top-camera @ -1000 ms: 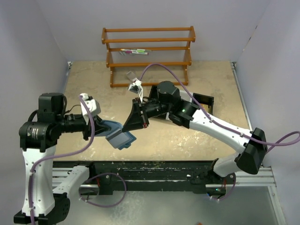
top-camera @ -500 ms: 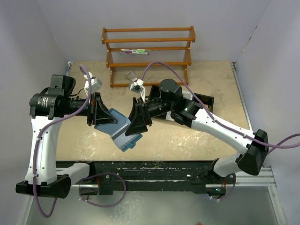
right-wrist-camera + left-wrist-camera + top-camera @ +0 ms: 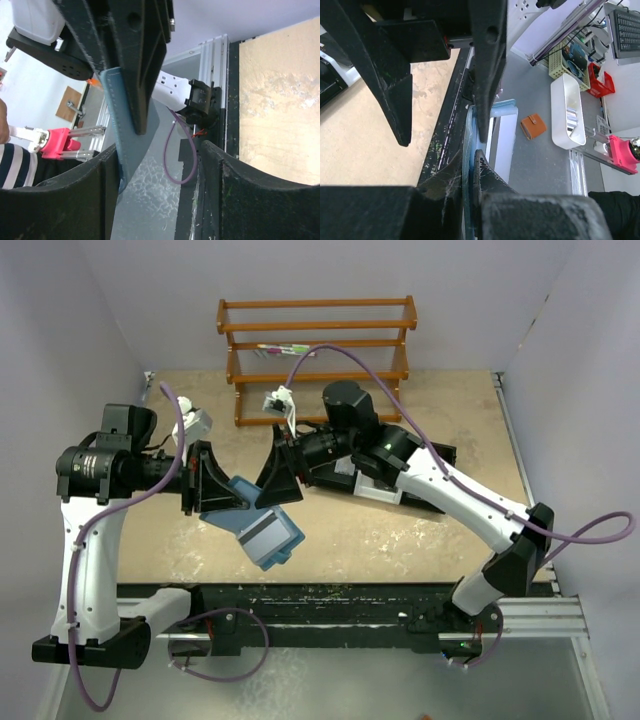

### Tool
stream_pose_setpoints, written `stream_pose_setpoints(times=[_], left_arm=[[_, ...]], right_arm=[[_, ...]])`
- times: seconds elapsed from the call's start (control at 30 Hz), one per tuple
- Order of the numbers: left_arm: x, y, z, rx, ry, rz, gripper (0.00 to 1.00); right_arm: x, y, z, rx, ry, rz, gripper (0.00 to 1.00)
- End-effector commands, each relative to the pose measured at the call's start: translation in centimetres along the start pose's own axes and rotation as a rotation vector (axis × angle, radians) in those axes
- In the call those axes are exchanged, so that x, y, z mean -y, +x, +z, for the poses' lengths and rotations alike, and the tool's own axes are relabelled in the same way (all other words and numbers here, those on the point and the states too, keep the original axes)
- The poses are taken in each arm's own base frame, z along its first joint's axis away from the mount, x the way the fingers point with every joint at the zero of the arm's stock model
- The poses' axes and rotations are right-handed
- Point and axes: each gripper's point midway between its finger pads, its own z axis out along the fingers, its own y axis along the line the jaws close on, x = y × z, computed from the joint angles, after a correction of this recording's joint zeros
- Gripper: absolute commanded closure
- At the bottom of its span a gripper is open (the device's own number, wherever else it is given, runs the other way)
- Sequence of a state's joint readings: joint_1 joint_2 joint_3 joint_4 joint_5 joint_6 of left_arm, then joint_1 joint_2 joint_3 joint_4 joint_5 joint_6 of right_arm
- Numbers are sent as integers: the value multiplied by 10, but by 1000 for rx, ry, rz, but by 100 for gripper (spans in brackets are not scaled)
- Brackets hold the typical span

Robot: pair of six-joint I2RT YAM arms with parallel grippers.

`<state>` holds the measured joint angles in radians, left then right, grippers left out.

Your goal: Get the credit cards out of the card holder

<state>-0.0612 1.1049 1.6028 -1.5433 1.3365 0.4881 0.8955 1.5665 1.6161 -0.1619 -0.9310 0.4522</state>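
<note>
Right pincer opened; wrist shows card holder clamped.

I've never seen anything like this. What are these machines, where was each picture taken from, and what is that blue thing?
These are two robot arms bolted to a table. The wide picture looks down from above and behind them. The other two come from cameras on each wrist, so black fingers fill them. The left gripper is clamped on a teal card holder, held in the air. The right gripper faces it, open and empty. At the back stands a wooden rack. A black tray lies partly hidden under the right arm.
</note>
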Motion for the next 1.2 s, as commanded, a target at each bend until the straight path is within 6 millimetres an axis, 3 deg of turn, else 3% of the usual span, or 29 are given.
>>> stream_pose_setpoints(times=[0.0,0.07,0.17,0.2,0.27,0.33,0.4,0.53,0.7,0.8,1.0,1.17], left_arm=[[17,-11,-1,35,44,36,98],[17,-11,-1,34,43,37,97],[15,-14,-1,37,41,38,93],[13,-16,-1,37,33,44,87],[8,-22,-2,43,-7,54,57],[1,-31,-5,56,-82,74,22],[-1,-41,-8,87,-158,90,1],[-3,-58,-16,158,-274,147,1],[-10,-63,-20,223,-355,98,1],[-4,-61,-17,245,-315,60,1],[22,-62,-6,272,-115,-102,0],[36,-69,-6,266,-36,-122,5]], right_arm=[[-14,-11,-4,8,-24,-65,38],[-17,-13,-5,13,-30,-78,48],[-21,-18,-5,33,-40,-87,74],[-21,-20,-4,42,-33,-85,82],[-23,-25,-8,58,-16,-87,100],[-21,-39,-14,127,47,-107,100],[-23,-55,-24,215,103,-124,100],[-28,-83,-49,429,207,-125,100],[-57,-100,-89,737,166,-147,100],[-76,-118,-120,935,147,-164,100],[-85,-123,-126,1025,77,-121,100],[-90,-129,-115,1033,47,-139,100]])
